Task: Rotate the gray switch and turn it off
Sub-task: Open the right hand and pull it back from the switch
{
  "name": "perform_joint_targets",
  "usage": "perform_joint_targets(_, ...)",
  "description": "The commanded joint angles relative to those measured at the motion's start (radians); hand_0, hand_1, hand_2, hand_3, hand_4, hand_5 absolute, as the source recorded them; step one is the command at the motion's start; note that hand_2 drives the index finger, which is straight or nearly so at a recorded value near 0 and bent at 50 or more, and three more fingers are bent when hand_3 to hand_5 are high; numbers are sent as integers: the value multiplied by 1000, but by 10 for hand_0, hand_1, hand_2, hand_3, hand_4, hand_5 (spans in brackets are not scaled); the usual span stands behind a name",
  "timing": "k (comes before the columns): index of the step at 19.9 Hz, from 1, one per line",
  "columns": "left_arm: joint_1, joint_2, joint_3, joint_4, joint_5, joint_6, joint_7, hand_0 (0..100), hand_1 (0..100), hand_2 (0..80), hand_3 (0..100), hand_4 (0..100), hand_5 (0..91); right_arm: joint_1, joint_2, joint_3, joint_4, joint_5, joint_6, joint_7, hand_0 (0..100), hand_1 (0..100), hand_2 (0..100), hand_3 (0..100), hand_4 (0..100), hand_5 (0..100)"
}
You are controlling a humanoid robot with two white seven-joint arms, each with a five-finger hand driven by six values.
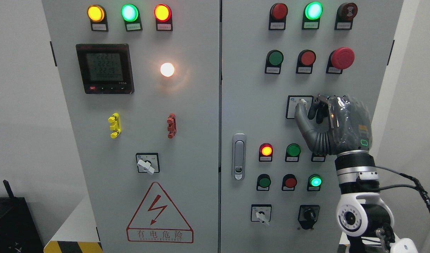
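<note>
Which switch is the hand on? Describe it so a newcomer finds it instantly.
Go to the right cabinet door, below the big red mushroom button. The gray switch sits on a white square plate; alone among the rotary switches, it has the right hand on its knob.

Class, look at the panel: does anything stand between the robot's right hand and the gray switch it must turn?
Nothing visible does. The right hand is already at the gray switch on the right door, its fingers on the knob.
</note>
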State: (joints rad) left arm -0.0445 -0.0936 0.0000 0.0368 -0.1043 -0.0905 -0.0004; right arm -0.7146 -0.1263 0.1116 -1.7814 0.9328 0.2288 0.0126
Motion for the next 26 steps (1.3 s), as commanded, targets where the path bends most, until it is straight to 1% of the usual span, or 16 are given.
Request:
perform_joint_targets(1, 0, 0, 32, 0, 0, 0, 0, 120, 389, 0, 0, 0, 0, 30, -13, -6, -70, 3, -14, -2, 580, 271, 730, 906, 820, 934)
perform_joint_targets(3, 0, 0, 32, 0, 0, 0, 0, 120, 389, 0, 0, 0, 0, 43, -15, -9, -93, 4, -28, -8, 568, 262, 728, 905, 819, 933)
perform_joint_targets(5, 0, 0, 32, 0, 0, 0, 0, 120, 389, 0, 0, 0, 0, 56, -15, -16, -121, 4, -37, -16, 485, 253, 715, 875, 807, 928)
perform_joint_targets(8, 0, 0, 32, 0, 0, 0, 0, 120, 389, 0, 0, 0, 0, 89, -15, -46, -167, 4, -74, -52, 436, 256, 660, 830, 786, 914)
perform_joint_targets(10, 0, 0, 32, 0, 0, 0, 0, 120, 389, 0, 0, 0, 0, 125, -13, -72, -205, 6, -118, -56, 427, 256, 626, 821, 772, 886)
perform_joint_targets(11, 0, 0, 32, 0, 0, 0, 0, 120, 389, 0, 0, 0, 0, 147, -13, -87, -219, 4, -144, -56, 421, 246, 565, 827, 774, 833)
perform_joint_targets(13, 0, 0, 32, 0, 0, 0, 0, 120, 389, 0, 0, 0, 0, 188, -6, -116, -236, 3, -219, -57, 416, 238, 527, 804, 758, 772)
perform_joint_targets(14, 0, 0, 32, 0, 0, 0, 0, 120, 389, 0, 0, 0, 0, 205, -4, -128, -245, 3, -242, -57, 414, 232, 465, 746, 678, 650)
perform_joint_targets(15, 0, 0, 32, 0, 0, 0, 0, 120, 389, 0, 0, 0, 0, 225, -4, -139, -257, 3, -270, -57, 413, 228, 455, 729, 646, 610)
perform_joint_targets(16, 0, 2, 32, 0, 0, 0, 0, 120, 389, 0, 0, 0, 0, 240, -1, -147, -263, 3, -293, -57, 408, 219, 386, 599, 502, 446)
perform_joint_targets(19, 0, 0, 32, 2, 0, 0, 0, 120, 389, 0, 0, 0, 0, 283, 7, -156, -291, 1, -348, -57, 400, 182, 288, 407, 305, 215)
perform_joint_targets(22, 0, 2, 32, 0, 0, 0, 0, 120, 389, 0, 0, 0, 0, 307, 19, -165, -305, 1, -379, -50, 386, 142, 164, 216, 135, 61)
perform_joint_targets(23, 0, 0, 32, 0, 0, 0, 0, 120, 389, 0, 0, 0, 0, 307, 17, -167, -305, 1, -382, -43, 364, 125, 103, 142, 40, 0)
perform_joint_targets(24, 0, 0, 32, 2, 0, 0, 0, 120, 389, 0, 0, 0, 0, 314, 16, -171, -305, 1, -391, -28, 341, 120, 77, 99, 0, 0)
perform_joint_targets(25, 0, 0, 32, 2, 0, 0, 0, 120, 389, 0, 0, 0, 0, 320, 16, -174, -305, 1, -399, -10, 256, 128, 10, 27, 0, 0)
perform_joint_targets(26, 0, 0, 32, 0, 0, 0, 0, 120, 389, 0, 0, 0, 0, 322, 16, -182, -305, 1, -407, 3, 157, 159, 0, 3, 0, 0)
